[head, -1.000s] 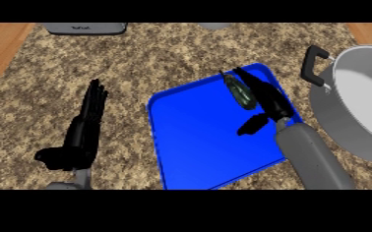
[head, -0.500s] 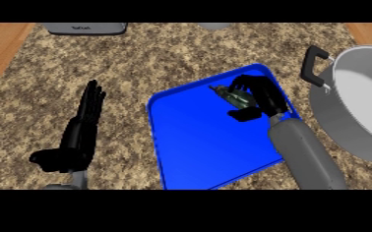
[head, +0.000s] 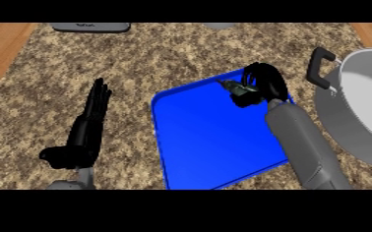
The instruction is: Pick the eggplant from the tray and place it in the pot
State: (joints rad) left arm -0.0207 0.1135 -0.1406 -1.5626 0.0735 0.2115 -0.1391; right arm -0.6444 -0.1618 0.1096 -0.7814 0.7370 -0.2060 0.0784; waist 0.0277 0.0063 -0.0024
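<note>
A dark eggplant point(head: 238, 92) with a green stem end sits at the far right corner of the blue tray point(head: 210, 137). My right hand point(head: 266, 81) has its fingers curled round the eggplant and hides part of it. To the right stands the grey pot point(head: 349, 113) with a black handle point(head: 318, 65), cut off by the view's edge. My left hand point(head: 85, 128) rests open on the counter at the left, fingers straight and pointing away.
The counter top is speckled brown stone. A grey appliance point(head: 91, 27) lies at the far left edge, and a small grey object point(head: 218, 25) shows at the far middle. A wooden strip point(head: 13, 44) runs along the left side.
My right hand has come down over the eggplant and its fingers have closed round it. The left hand has barely moved.
</note>
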